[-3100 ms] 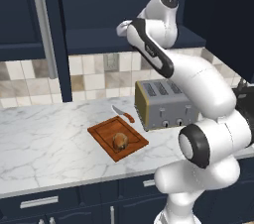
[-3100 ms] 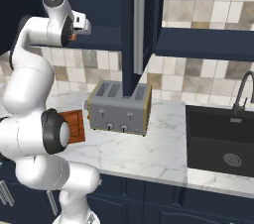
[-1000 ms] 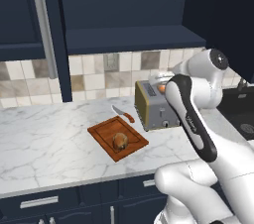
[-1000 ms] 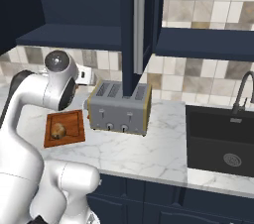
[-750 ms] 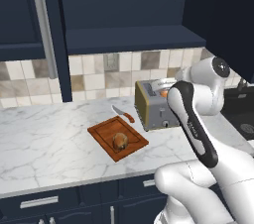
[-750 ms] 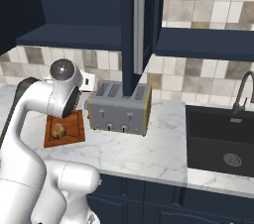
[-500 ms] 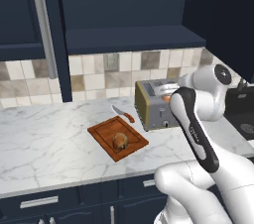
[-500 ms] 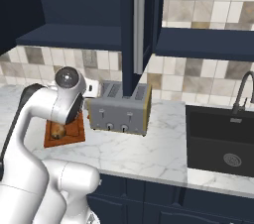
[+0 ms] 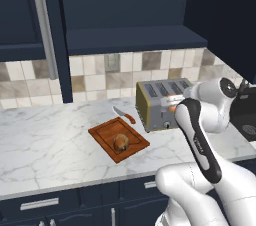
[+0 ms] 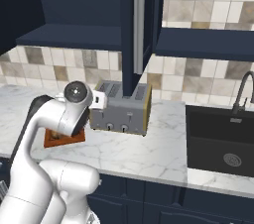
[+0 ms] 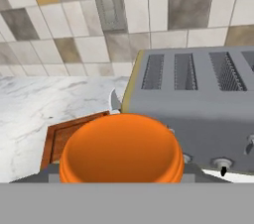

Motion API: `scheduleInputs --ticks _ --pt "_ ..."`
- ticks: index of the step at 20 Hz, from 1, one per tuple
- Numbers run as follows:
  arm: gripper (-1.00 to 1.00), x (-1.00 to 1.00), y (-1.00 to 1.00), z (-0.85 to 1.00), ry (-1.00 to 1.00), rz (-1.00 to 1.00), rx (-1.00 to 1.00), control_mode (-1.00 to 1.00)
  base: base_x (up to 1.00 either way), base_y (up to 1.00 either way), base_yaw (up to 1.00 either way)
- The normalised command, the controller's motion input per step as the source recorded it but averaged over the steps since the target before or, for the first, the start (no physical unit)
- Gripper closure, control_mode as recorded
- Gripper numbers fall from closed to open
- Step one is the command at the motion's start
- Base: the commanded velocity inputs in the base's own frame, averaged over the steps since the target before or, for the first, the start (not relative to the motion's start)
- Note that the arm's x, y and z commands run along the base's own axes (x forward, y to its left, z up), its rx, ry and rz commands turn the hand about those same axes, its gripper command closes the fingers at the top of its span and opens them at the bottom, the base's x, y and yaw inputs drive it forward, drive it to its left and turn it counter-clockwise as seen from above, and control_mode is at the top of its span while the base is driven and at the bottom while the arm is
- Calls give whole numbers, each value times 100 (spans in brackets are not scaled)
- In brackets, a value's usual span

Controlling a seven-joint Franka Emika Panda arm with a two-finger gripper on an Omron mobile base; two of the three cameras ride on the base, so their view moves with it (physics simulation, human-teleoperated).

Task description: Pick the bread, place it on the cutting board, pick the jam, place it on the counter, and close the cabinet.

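Between the fingers, orange jam (image 11: 121,147), hand clamped on it, toaster (image 11: 198,99) just beyond

Glossy white arm (image 9: 200,140), dark joints

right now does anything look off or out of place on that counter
Nothing spilled or damaged. The bread sits on the cutting board, the knife lies just behind it, and the toaster stands upright. The cabinet door still hangs open.
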Motion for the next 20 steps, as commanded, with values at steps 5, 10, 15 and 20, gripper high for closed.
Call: scheduleInputs --ticks 5,10,15,20 --pt "100 -7 -18 -37 0 0 0 -100 0 0 0" --pt "100 -3 -16 -42 0 0 0 -100 0 0 0" --pt "100 0 -12 -37 0 0 0 -100 0 0 0" --pt "100 0 -12 -34 0 0 -1 -100 0 0 0"
